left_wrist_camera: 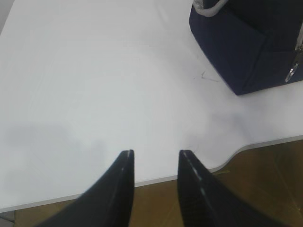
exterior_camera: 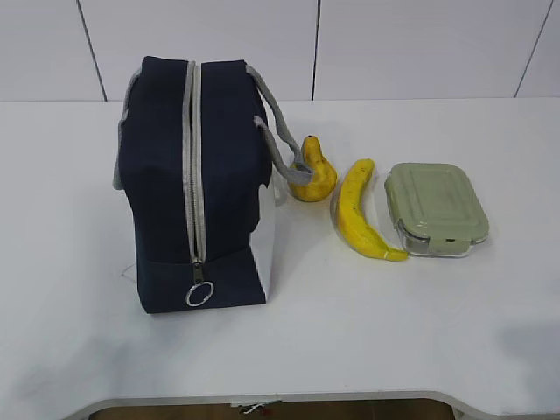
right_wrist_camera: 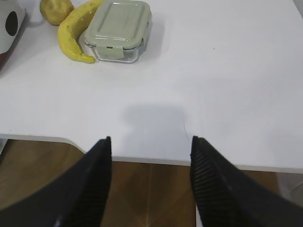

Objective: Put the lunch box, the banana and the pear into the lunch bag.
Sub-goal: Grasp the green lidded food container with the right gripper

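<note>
Exterior view is showing the lunch bag (exterior_camera: 194, 188) standing at the left of the white table (exterior_camera: 420, 341), its grey zipper (exterior_camera: 194, 166) lying shut along the top, ring pull (exterior_camera: 199, 295) hanging at the near end. Being soft fabric, it is likely sagging under a pull, so one arm is probably needing to steady it while the other takes the ring.

Well to its right, the lunch box (exterior_camera: 436, 208) is sitting flat. It is looking rigid and smooth, best pinched across its short sides. Just beside it the banana (exterior_camera: 360, 219) is lying, firm but bruisable, suiting a mid-length grasp. The pear (exterior_camera: 312, 173) is resting against a bag handle, round and liable to roll.

Both the left gripper (left_wrist_camera: 156, 158) and the right gripper (right_wrist_camera: 150, 142) are hovering over the table edge with fingers spread, holding nothing.
</note>
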